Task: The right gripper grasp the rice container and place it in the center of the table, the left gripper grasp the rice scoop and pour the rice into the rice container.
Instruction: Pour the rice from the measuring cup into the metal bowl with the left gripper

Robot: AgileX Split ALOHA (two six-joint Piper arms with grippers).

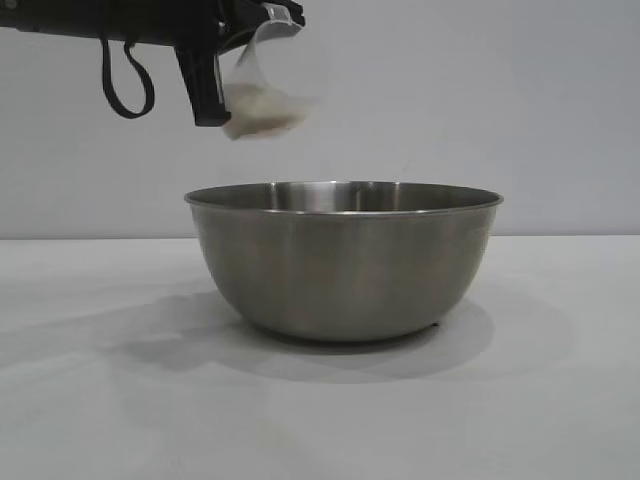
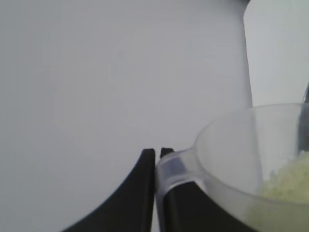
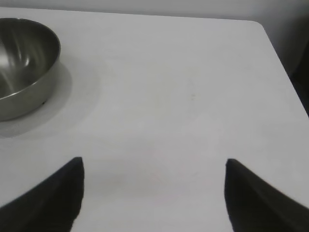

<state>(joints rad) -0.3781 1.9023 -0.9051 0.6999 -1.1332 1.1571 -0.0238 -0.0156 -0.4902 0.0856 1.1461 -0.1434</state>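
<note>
The rice container (image 1: 343, 260), a big steel bowl, stands upright on the white table (image 1: 90, 400). Above its left rim hangs the rice scoop (image 1: 266, 85), a clear plastic cup tipped on its side, with white rice (image 1: 262, 118) heaped at its low end. My left gripper (image 1: 208, 105) is shut on the scoop's loop handle (image 2: 171, 166); rice (image 2: 287, 181) shows inside the cup (image 2: 241, 159) in the left wrist view. My right gripper (image 3: 153, 169) is open over bare table, away from the bowl (image 3: 24, 63), with nothing between its fingers.
The table's far edge and rounded corner (image 3: 258, 24) show in the right wrist view. A black cable loop (image 1: 125, 85) hangs under the left arm. A plain pale wall stands behind the table.
</note>
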